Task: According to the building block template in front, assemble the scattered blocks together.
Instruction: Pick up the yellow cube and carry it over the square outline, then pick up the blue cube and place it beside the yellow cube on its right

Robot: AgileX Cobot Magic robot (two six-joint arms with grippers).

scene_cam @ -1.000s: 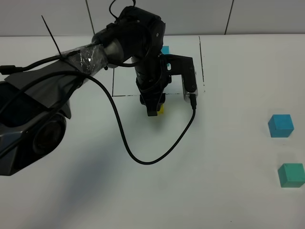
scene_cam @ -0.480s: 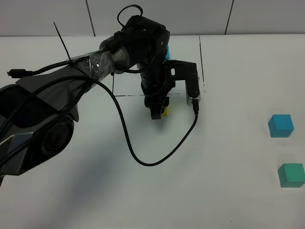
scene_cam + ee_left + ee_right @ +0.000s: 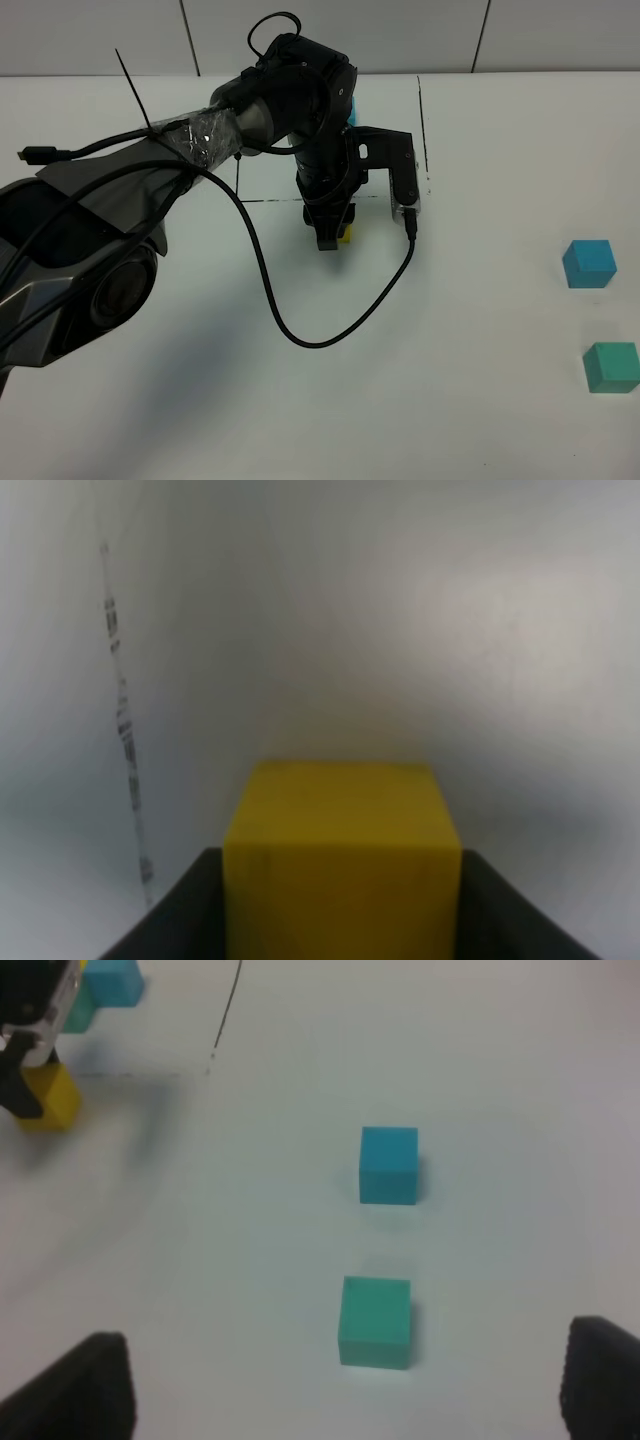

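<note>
My left end effector (image 3: 330,238) is pinching the yellow cube (image 3: 340,860), with a dark finger (image 3: 170,920) pressed against each side of it. I see the cube just outside the near black line (image 3: 265,200) of the template's frame. I cannot tell whether it touches the worktop (image 3: 480,400). The arm hides most of the template (image 3: 105,985); only blue and teal-green edges show behind it. The blue cube (image 3: 588,264) and the teal-green cube (image 3: 611,366) sit well apart from the frame on the right side, near each other but not touching. My right end effector (image 3: 350,1405) hangs above them, fingers spread wide, holding nothing.
</note>
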